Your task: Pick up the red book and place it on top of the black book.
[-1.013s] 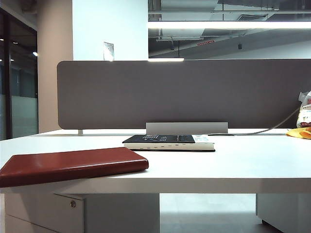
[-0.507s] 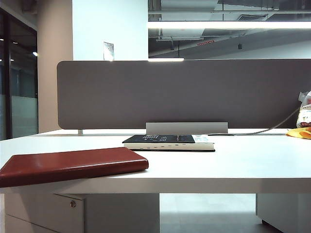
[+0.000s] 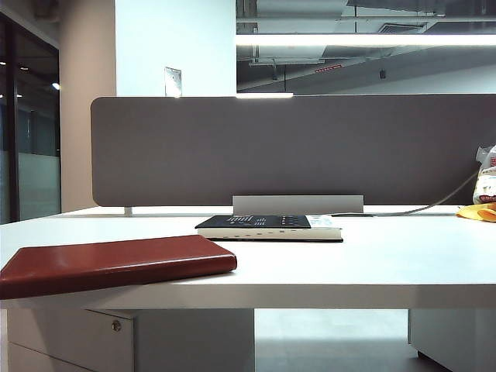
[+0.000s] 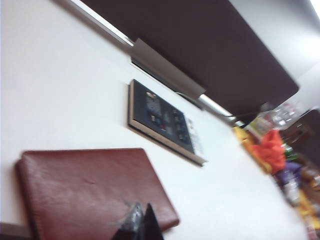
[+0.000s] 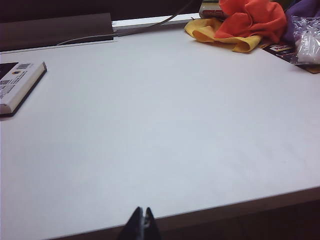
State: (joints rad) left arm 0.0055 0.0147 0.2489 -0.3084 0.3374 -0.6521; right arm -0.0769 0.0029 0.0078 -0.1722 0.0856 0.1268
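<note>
Fingers of my left gripper (image 4: 141, 224) pinched together, holding nothing, short of the desk and the thin dark-red leather-look book (image 3: 116, 263); right gripper (image 5: 142, 222) also closed, idle in front of bare white desk (image 3: 403, 256). Red book overhangs the desk's front edge, well apart from the black white-marked book (image 3: 267, 226). Risk (my guess): descending closed shoves it off.
</note>
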